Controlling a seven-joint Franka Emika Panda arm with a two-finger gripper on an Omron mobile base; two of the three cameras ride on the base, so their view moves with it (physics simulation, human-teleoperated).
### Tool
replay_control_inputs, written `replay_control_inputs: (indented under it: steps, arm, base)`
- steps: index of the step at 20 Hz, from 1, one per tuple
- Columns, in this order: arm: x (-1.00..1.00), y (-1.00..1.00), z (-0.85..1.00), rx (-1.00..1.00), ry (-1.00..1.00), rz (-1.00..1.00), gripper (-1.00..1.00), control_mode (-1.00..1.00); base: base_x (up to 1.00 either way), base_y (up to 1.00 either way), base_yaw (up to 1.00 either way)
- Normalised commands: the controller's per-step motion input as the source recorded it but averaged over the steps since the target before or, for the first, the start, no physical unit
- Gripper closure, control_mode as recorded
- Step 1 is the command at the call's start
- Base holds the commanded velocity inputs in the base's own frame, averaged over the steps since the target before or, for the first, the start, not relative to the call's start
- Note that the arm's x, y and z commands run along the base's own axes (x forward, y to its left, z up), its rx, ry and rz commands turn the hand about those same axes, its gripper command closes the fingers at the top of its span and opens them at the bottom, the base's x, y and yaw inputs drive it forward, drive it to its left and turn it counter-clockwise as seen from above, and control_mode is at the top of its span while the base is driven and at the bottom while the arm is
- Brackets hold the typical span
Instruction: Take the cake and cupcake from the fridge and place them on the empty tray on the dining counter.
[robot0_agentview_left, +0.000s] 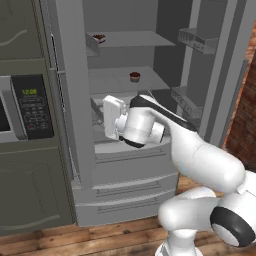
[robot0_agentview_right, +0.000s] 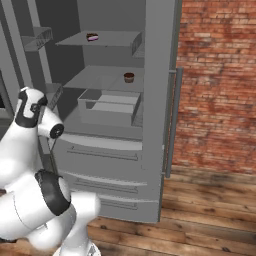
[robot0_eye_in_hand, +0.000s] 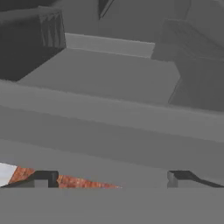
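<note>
Two desserts sit inside the open fridge (robot0_agentview_left: 125, 165), both above the gripper (robot0_eye_in_hand: 109, 179) and well apart from it. The cupcake (robot0_agentview_left: 134, 76), small, round and brown, stands on the middle shelf, one level above the hand. The cake (robot0_agentview_left: 98, 38), a pink-sided slice with a dark top, rests on the top shelf, higher again and toward the left in the left base view. The right base view shows the same stacking, with the cupcake (robot0_agentview_right: 129, 77) on the middle shelf and the cake (robot0_agentview_right: 92, 37) on the shelf above. The white arm (robot0_agentview_left: 200, 160) reaches from the lower right of the left base view toward the fridge's lower interior, its hand level with the clear crisper drawer (robot0_agentview_right: 107, 107) under the middle shelf. In the hand view the two dark fingertips (robot0_eye_in_hand: 43, 178) stand far apart at the bottom edge, with nothing between them; the jaws are spread wide and hold nothing. Ahead of the fingers lie grey ledges and a flat grey shelf surface. To the arm's left stands a dark cabinet with a microwave (robot0_agentview_left: 25, 107) whose panel shows a green clock. To its right is a red brick wall (robot0_agentview_right: 215, 85), and wooden floorboards (robot0_agentview_right: 200, 220) run below.
</note>
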Motion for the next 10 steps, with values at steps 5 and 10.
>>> replay_control_inputs:
  steps: [5, 10]
  arm:
    - [0.38, -0.13, 0.32, 0.05, 0.1, 0.07, -1.0, -1.0]
    - [0.33, -0.09, 0.28, 0.01, 0.0, 0.02, -1.0, -1.0]
  base:
    - [0.0, 0.0, 0.0]
    - [0.0, 0.0, 0.0]
